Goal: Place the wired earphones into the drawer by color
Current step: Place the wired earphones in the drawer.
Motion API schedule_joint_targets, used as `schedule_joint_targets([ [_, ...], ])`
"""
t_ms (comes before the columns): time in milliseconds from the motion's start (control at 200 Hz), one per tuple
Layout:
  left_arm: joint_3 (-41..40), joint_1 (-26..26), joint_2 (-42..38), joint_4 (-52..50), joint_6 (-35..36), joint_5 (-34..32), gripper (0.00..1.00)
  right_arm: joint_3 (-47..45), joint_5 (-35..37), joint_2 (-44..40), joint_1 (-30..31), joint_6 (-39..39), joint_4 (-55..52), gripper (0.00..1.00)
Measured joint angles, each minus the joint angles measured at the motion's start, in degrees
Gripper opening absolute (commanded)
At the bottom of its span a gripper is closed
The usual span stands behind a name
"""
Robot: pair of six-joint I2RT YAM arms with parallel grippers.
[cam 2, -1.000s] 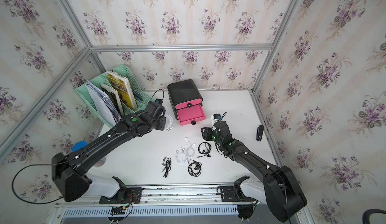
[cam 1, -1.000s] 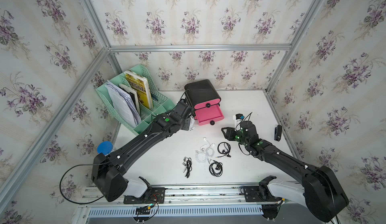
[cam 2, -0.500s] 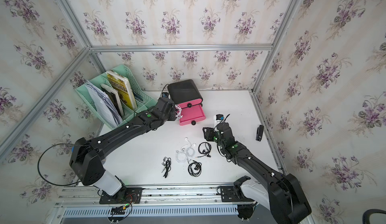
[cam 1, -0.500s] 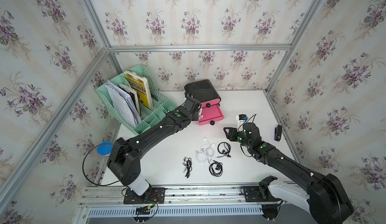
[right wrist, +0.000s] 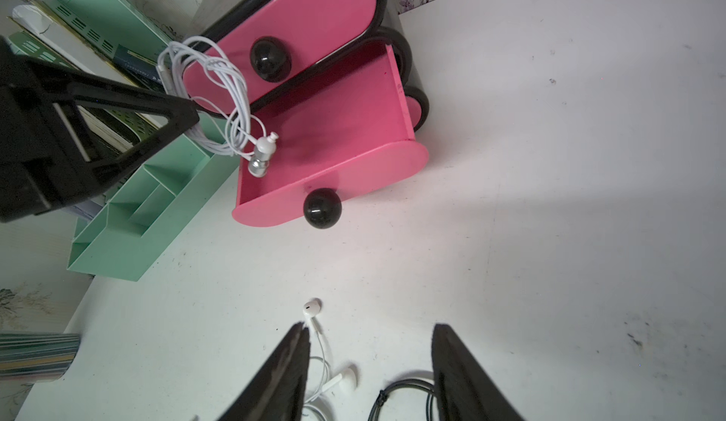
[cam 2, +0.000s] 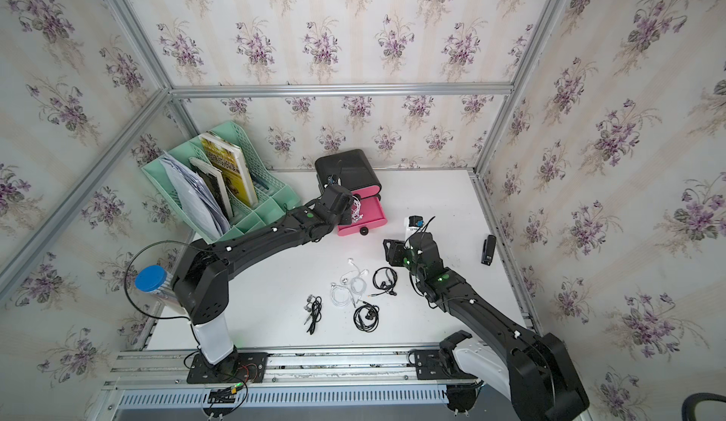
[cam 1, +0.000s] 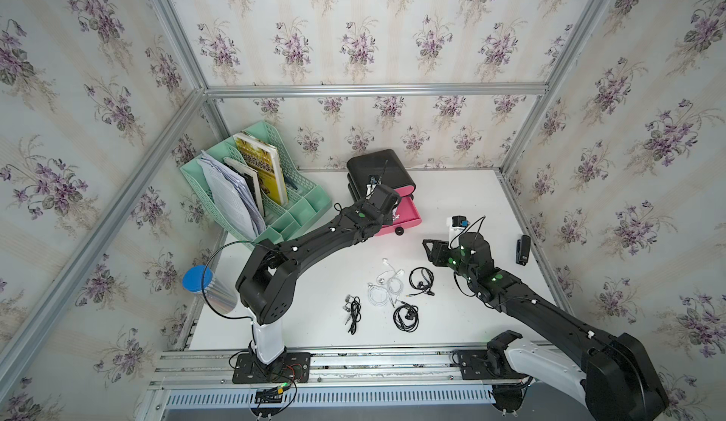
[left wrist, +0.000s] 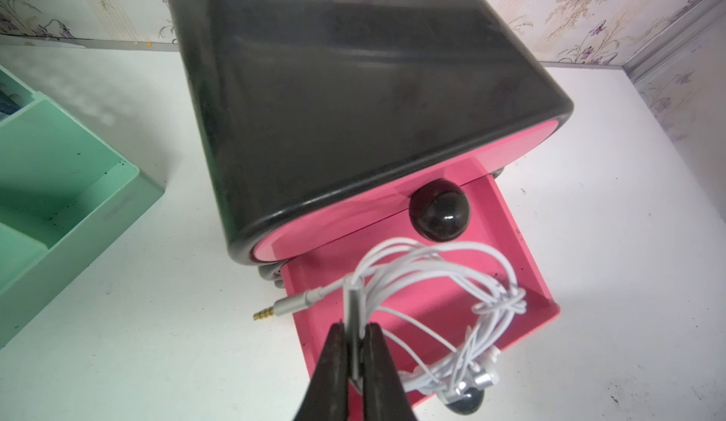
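One white bundle [left wrist: 444, 281] hung pinched in the closed left gripper [left wrist: 355, 332], just above the open lower drawer [left wrist: 506, 222] at lower centre of the left wrist view. Its jack poked out past the drawer's left edge. It had not been let go, and the drawer floor below it looked bare. The upper drawer [right wrist: 314, 18] was shut.

Lower centre in both top views, a white tangle [cam 1: 387, 287] and three black coils [cam 1: 406, 317] lay on the table [cam 1: 463, 203] unsorted, so the task looked barely started.

From those fingers the left arm [cam 1: 314, 238] ran down-left to its base. The right gripper [right wrist: 370, 326] hung with fingers apart and empty just above the tangle, and its arm [cam 1: 550, 313] sloped to the lower right.
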Motion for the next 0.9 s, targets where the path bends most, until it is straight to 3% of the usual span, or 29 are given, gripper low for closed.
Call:
schedule_joint_targets([
  [485, 2.7, -2.3, 5.7, 1.5, -0.9, -5.4, 0.01, -0.2, 0.1, 1.1, 0.0, 0.5, 0.2, 0.55],
  [570, 3.1, -2.5, 6.3, 1.5, -1.0, -5.4, 0.07, -0.2, 0.1, 1.1, 0.0, 0.5, 0.2, 0.55],
  [764, 4.0, -2.5, 6.6, 1.4, -1.3, -4.9, 0.31, -0.3, 0.1, 1.4, 0.0, 0.5, 0.2, 0.55],
  [899, 4.2, -2.5, 6.3, 1.1, -1.4, -4.2, 0.4, -0.2, 0.1, 2.3, 0.0, 0.5, 0.2, 0.55],
])
